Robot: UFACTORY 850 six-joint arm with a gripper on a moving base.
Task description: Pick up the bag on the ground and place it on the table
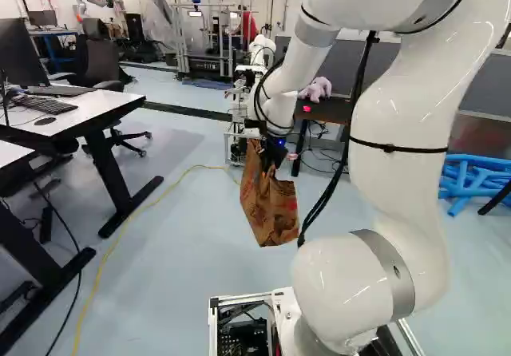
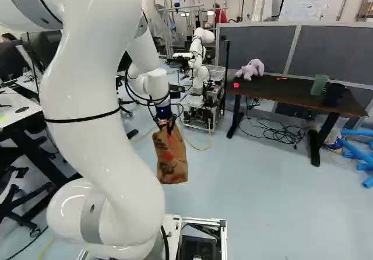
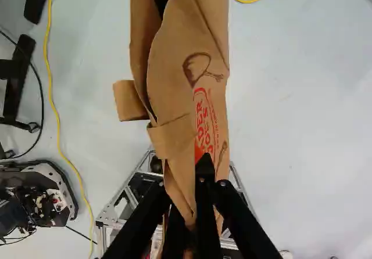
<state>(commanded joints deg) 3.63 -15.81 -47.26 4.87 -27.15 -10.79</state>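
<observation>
Brown paper bag (image 3: pixel 174 96): creased, marked with red and dark print. Its edge is clamped between the fingers (image 3: pixel 204 212); the body hangs below them, slightly tilted, off the floor.

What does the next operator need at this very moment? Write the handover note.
Gripper: shut on the bag.
Bag: hanging in the air above the floor, short of any table.
Done: bag picked up.
Left: carry it to the table, set it down, let go. The dark table is probably the one meant, but confirm; it holds a plush toy and a green cup.
</observation>
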